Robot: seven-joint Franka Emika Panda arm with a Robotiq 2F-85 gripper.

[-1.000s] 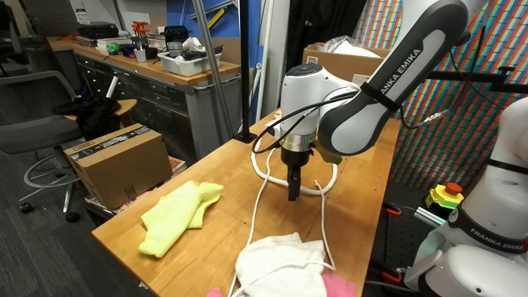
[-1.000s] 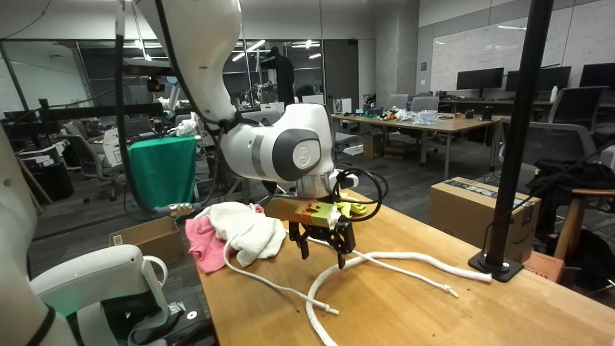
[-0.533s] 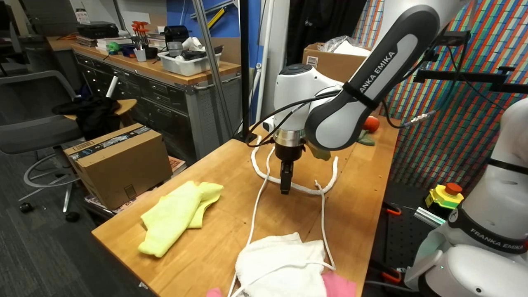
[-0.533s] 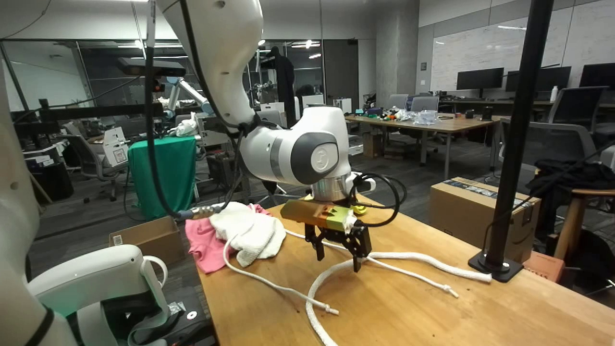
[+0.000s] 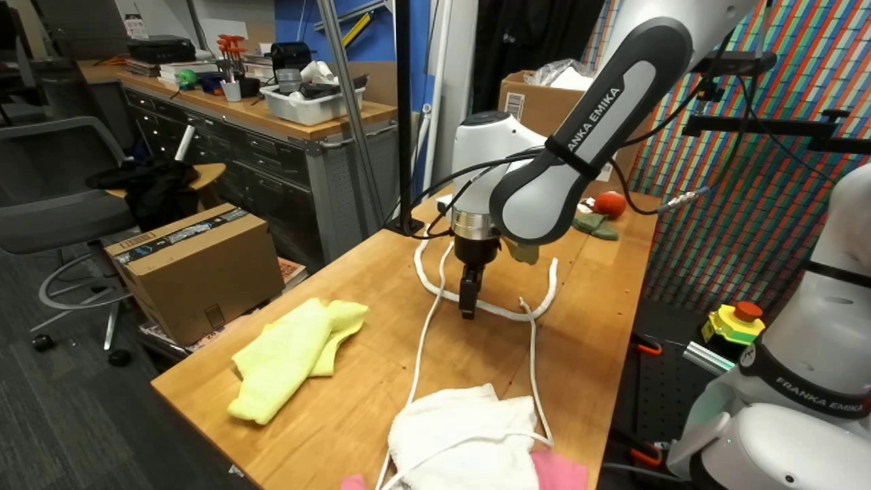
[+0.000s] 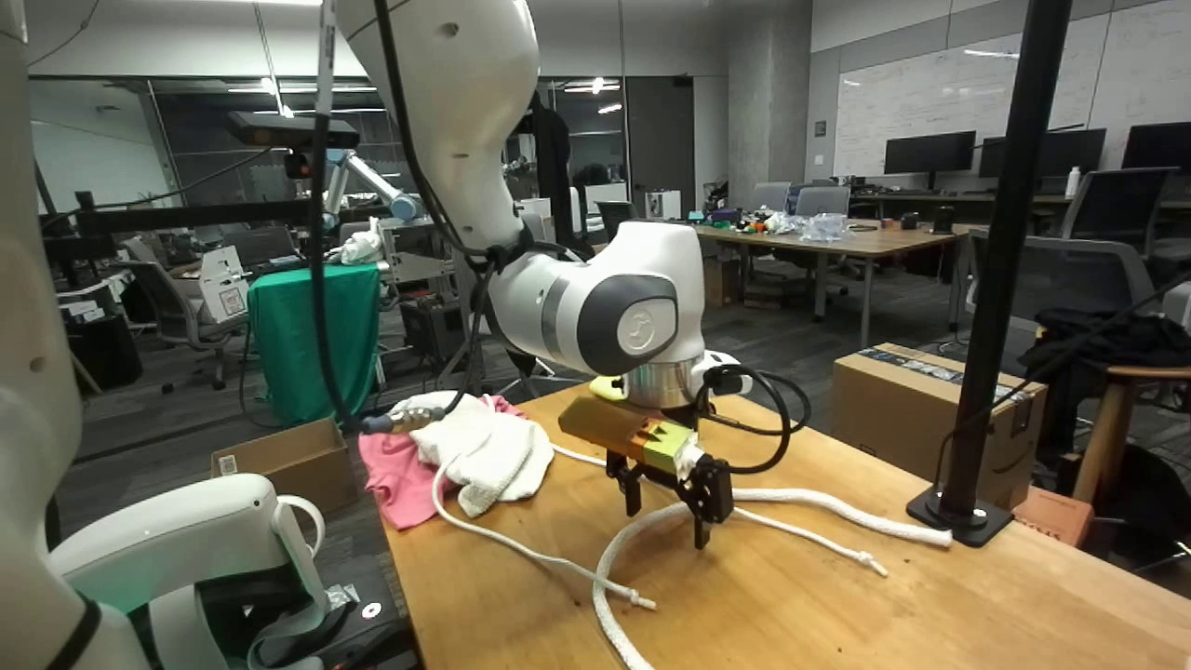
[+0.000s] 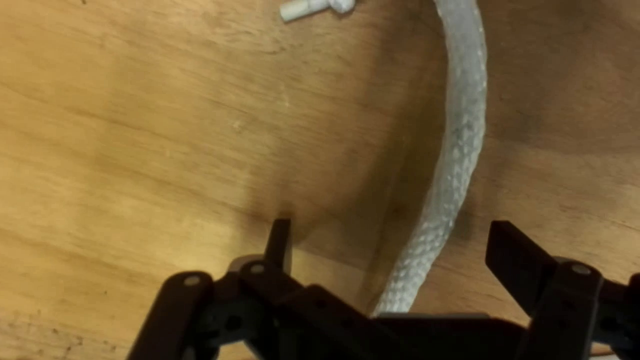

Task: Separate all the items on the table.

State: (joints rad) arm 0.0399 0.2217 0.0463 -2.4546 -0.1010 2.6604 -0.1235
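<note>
Shell [image 5: 491,141]: glossy white, rounded
Forearm panel [image 5: 609,105]: black around a pale grey inset, white letters reading "ANKA EMIKA"
Strap [image 5: 573,158]: plain black
Lower band [image 5: 803,393]: black, lettered "FRANKA EMIKA"
Joint cap [image 6: 598,328]: dark grey with a pale disc [image 6: 642,329]
Wrist ring [image 6: 662,384]: bare silver metal
Wrist casing [image 6: 633,435]: orange into yellow-green, white patch [image 6: 689,456] at one end
Cables [image 6: 319,242]: black; silver connector [image 6: 416,418]
Fingers [image 7: 520,265]: black, angular, round screw heads [image 7: 581,269] behind

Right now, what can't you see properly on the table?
Pink cloth: partly under the white cloth in both exterior views.
Green thing: too small to name for sure in an exterior view.
Thin cord: cut off by the bottom edge in that view.
Thick rope: in the wrist view, cut off by the top edge, then hidden behind the tool.
</note>
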